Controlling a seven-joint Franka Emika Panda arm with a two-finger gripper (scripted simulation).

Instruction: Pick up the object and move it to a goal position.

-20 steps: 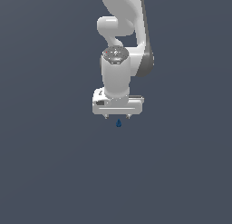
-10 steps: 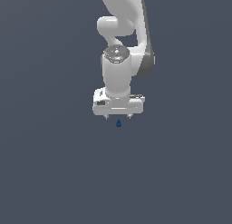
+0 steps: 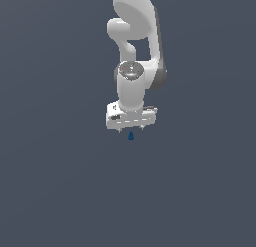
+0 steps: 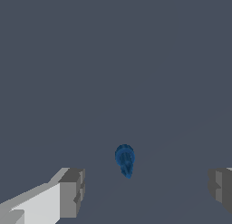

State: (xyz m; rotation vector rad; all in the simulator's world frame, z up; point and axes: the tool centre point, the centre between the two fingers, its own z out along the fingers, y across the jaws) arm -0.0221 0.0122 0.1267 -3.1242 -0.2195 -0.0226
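The white gripper [image 3: 131, 129] points downward with its jaws spread wide, grasping nothing. The small dark-blue object [image 3: 131, 136] lies on the plain grey surface [image 3: 60, 181] just below the fingertips and apart from them. In the wrist view the object [image 4: 124, 160] sits between the two grey fingers [image 4: 71, 192], touching neither.

Plain dark slate-grey ground [image 3: 60, 191] throughout, unbroken in both views. Flat, even light. Faint diagonal shading only.
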